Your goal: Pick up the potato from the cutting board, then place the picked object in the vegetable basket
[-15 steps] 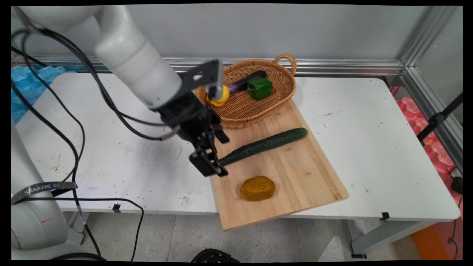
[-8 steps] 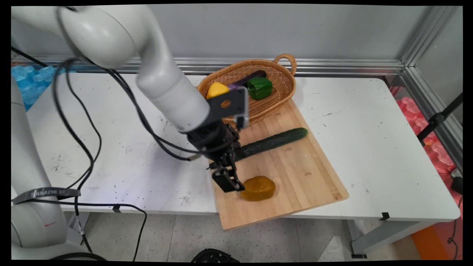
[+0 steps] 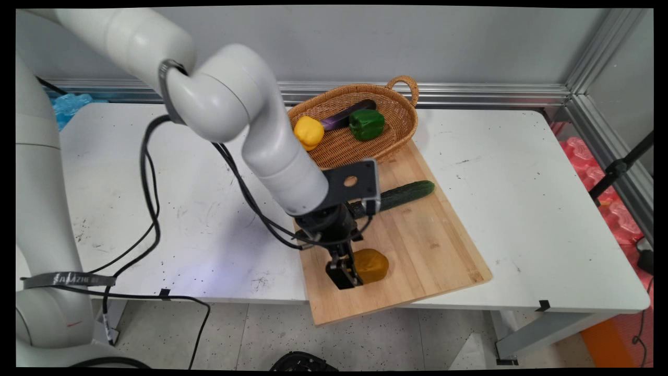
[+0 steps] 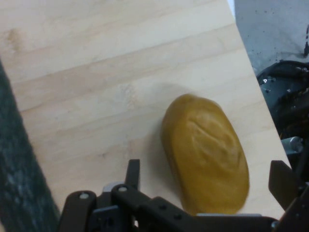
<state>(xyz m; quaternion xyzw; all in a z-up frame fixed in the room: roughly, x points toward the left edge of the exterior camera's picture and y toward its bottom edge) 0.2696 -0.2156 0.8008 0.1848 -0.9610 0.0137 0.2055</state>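
While the gripper [image 4: 205,179] hangs over the cutting board [image 4: 96,72], fingers [image 4: 133,173] spread wide, a brown bread roll [image 4: 207,152] lies between them; cucumber [image 4: 19,183] outside.

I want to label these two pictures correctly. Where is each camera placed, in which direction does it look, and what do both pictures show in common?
Main view: sits fixed above the table's near side, looking down across the white table toward the wall; the white arm and its hand show.
Hand view: rides on the hand, looking along it down at the wooden board; only the black linkage and open fingers show.
Shared: the board, the brown bread roll and the cucumber.
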